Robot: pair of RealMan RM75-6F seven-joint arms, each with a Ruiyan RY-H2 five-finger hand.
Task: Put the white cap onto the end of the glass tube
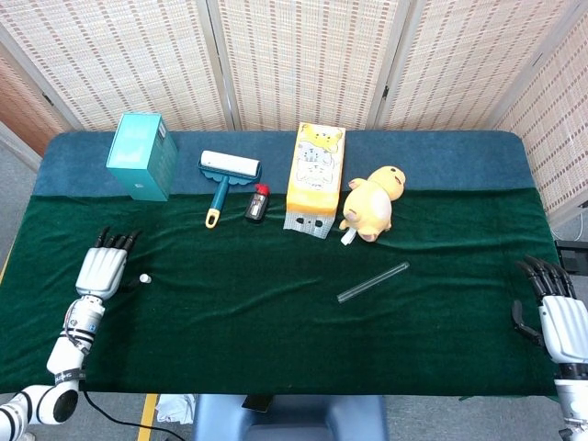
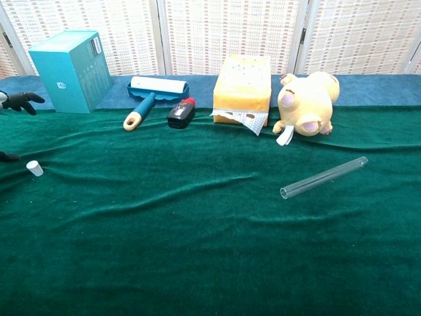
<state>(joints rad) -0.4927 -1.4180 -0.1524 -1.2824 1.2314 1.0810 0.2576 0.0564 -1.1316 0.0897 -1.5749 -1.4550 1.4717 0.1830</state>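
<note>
The small white cap stands alone on the green cloth near the left edge. My left hand lies just left of it, fingers spread and holding nothing; in the chest view only its fingertips show at the left border. The glass tube lies slanted on the cloth right of centre, far from both hands. My right hand rests at the table's right edge with its fingers apart and empty; the chest view does not show it.
Along the back stand a teal box, a lint roller, a small black and red object, a yellow carton and a yellow plush toy. The green cloth has folds.
</note>
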